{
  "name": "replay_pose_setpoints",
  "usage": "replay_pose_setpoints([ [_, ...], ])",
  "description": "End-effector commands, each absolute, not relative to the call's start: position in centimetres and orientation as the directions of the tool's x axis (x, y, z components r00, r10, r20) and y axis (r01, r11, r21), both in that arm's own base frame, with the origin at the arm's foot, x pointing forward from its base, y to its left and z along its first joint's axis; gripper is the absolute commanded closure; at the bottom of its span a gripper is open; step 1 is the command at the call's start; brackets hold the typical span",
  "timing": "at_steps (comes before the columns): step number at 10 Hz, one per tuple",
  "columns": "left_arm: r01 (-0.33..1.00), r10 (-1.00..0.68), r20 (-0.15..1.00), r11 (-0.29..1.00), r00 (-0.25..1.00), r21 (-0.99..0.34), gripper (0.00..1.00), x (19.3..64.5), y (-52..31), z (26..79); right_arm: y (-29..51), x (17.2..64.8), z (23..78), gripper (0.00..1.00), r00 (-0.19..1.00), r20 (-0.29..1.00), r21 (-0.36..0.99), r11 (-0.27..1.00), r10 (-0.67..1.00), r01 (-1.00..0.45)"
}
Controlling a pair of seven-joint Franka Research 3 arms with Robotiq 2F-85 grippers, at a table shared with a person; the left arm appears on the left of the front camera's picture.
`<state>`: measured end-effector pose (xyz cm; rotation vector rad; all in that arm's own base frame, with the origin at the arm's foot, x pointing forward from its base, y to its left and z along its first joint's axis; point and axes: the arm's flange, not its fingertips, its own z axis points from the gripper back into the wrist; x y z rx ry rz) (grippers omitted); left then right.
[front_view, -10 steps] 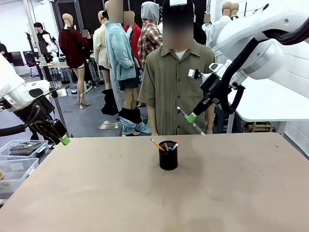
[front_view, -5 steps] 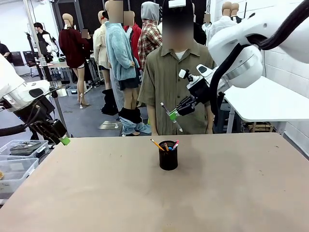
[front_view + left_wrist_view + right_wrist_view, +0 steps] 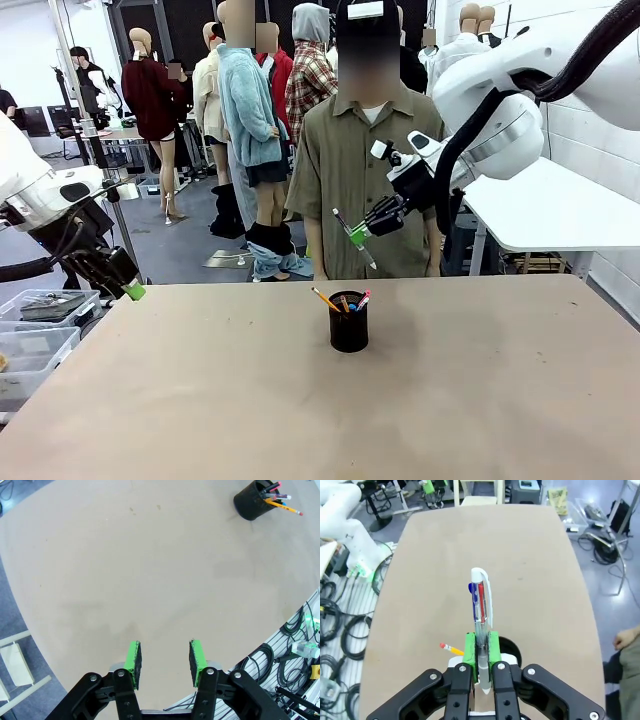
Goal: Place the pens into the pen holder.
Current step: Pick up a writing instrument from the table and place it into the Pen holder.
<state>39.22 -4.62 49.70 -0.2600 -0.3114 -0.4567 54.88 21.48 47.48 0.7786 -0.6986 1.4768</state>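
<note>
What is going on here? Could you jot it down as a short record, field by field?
Right gripper: shut on a pen, held above the pen holder
Held pen: white with clear barrel, tilted
Pen holder: black mesh cup, upright on the table
In the holder: yellow pencil and other pens
Left gripper: open, holding nothing, at the table's left edge
Person: standing at the far side

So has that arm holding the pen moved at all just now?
Yes. The right gripper with its pen swung toward picture left, now above the pen holder.
</note>
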Motion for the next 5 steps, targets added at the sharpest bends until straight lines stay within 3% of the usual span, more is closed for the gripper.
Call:
replay_pose_setpoints([
  [1,0.459,-0.383,0.353,0.874,0.854,-0.161,0.48,39.4,-4.6,49.7,23.1,55.4,45.4,1.00,-0.182,0.827,-0.100,-0.180,0.531,-0.979],
  [5,0.459,-0.383,0.353,0.874,0.854,-0.161,0.48,39.4,-4.6,49.7,24.2,58.4,42.0,1.00,-0.159,0.868,-0.028,-0.272,0.471,-0.962],
])
